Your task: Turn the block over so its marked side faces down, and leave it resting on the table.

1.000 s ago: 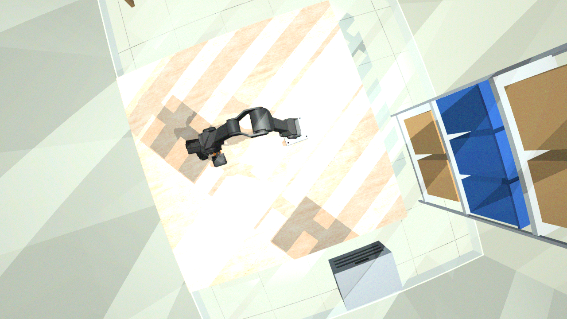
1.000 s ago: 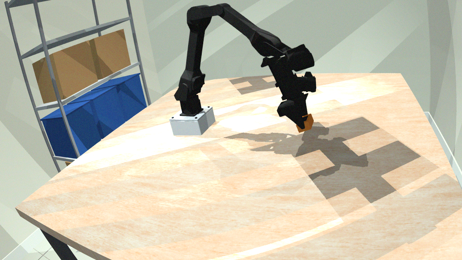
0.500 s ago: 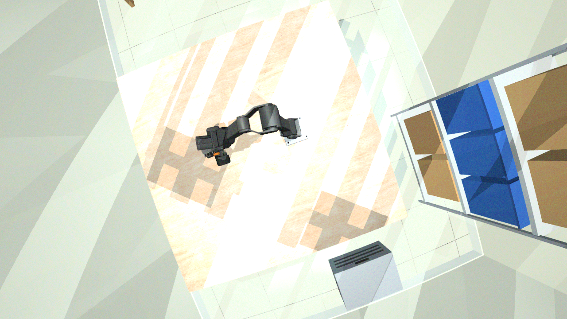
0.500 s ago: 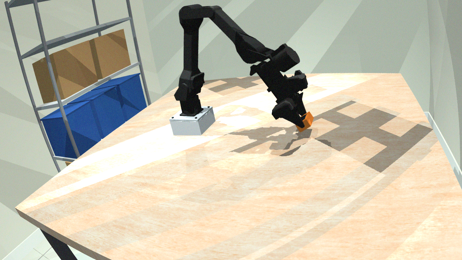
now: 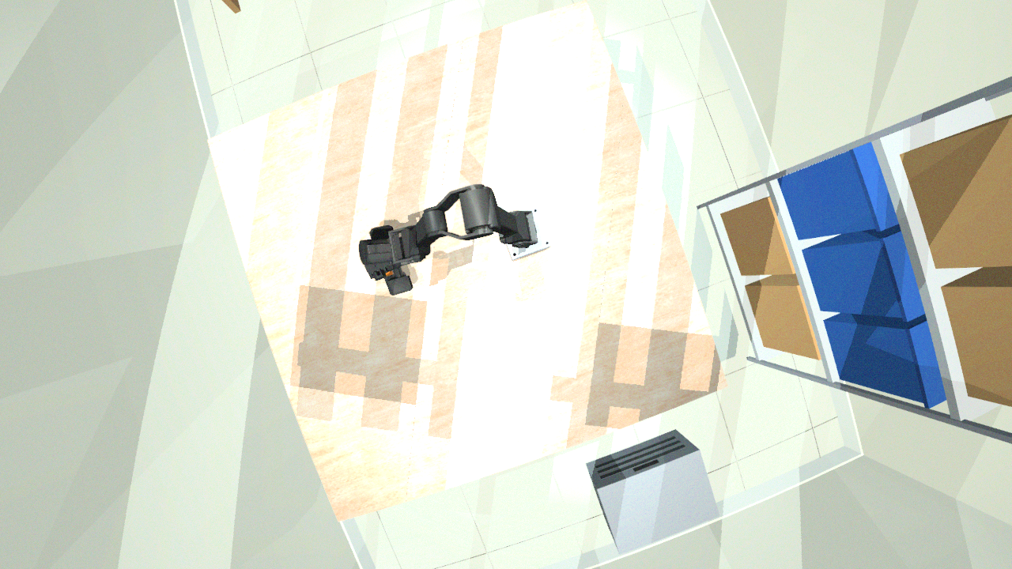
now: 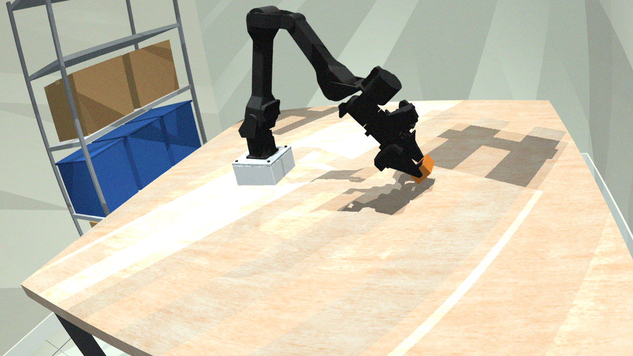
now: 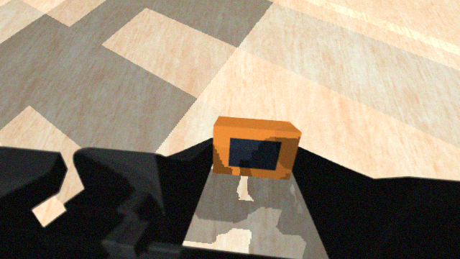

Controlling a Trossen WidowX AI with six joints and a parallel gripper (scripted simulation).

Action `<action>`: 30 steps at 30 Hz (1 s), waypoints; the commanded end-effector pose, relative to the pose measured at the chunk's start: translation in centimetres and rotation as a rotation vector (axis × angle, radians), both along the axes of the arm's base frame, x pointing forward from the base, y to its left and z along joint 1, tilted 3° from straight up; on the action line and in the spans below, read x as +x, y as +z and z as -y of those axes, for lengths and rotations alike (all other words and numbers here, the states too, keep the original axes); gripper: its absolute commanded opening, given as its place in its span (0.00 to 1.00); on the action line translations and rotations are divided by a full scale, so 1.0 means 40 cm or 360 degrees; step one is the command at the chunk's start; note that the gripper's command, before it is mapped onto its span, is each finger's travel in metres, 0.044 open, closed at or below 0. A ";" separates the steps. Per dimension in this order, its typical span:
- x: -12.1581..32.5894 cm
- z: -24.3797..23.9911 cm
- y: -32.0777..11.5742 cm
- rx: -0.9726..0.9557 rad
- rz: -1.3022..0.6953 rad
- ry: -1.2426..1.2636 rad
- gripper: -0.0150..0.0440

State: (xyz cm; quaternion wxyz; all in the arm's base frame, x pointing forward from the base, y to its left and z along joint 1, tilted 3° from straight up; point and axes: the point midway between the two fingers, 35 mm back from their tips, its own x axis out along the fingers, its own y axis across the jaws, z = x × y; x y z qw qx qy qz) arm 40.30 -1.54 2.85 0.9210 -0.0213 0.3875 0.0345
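The orange block (image 5: 388, 273) (image 6: 426, 165) (image 7: 251, 131) is held between the fingertips of my gripper (image 6: 419, 169) (image 7: 251, 146). The gripper is shut on its two sides. The block is tilted in the exterior view, with its lower corner close to the table (image 6: 309, 265); I cannot tell whether it touches. The dark blue marked side (image 7: 255, 154) faces back toward the wrist camera, between the fingers, angled upward. The gripper slants down and away from the arm's base. In the top view the arm hides most of the block.
The arm's white base (image 5: 529, 249) (image 6: 254, 173) stands on the table behind the gripper. A shelf rack with blue bins (image 5: 859, 276) (image 6: 99, 172) and brown boxes (image 5: 760, 237) (image 6: 104, 93) stands beyond the table. A grey cabinet (image 5: 658, 502) stands off the table's edge.
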 end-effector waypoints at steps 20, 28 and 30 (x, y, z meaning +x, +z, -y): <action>0.008 0.000 -0.066 0.0055 0.0496 0.0002 0.25; -0.015 -0.002 -0.061 0.0067 0.0675 0.0009 0.25; -0.023 -0.003 -0.058 0.0070 0.0720 0.0011 0.25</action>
